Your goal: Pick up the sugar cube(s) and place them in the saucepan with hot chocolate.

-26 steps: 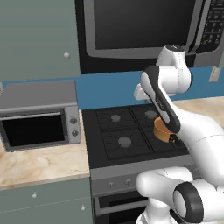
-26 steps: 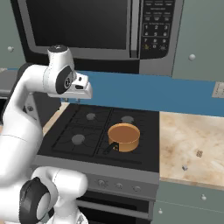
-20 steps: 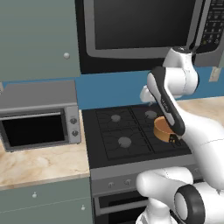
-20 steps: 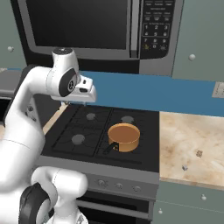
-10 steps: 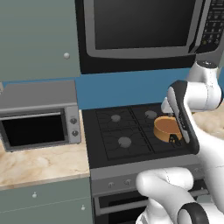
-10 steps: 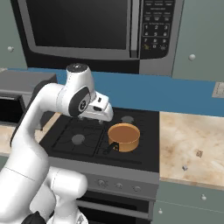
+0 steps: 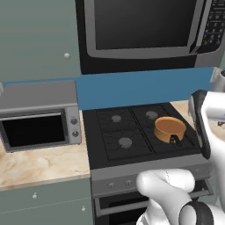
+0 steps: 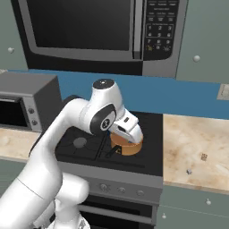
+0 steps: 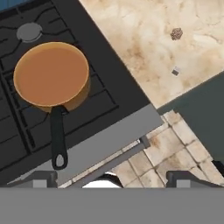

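Observation:
The saucepan with hot chocolate (image 9: pixel 51 74) is a shallow copper pan with a flat brown surface, standing on the stove's front right burner (image 7: pixel 170 128). Its dark handle (image 9: pixel 57 140) points toward the stove's front edge. Two tiny sugar cubes lie on the marble counter to the right of the stove: a brownish one (image 9: pixel 176 33) (image 8: pixel 203 156) and a pale grey one (image 9: pixel 175 71) (image 8: pixel 189 171). My gripper (image 9: pixel 114 179) hangs open above the stove's front right corner with nothing between its fingers. In the right base view the hand (image 8: pixel 129 129) only overlaps the saucepan (image 8: pixel 129 147) in the line of sight.
A black microwave (image 8: pixel 89 31) hangs above the stove (image 7: pixel 132 132). On the left counter stands a grey toaster oven (image 7: pixel 39 121). The beige marble counter (image 8: pixel 197 147) stretches to the right of the stove. The oven door handle (image 9: pixel 118 159) and the tiled floor (image 9: pixel 175 148) lie below.
The arm has swung from the stove's left back side to the right and down, and the hand now sits to the right of and in front of the saucepan. The saucepan and the cubes have not moved.

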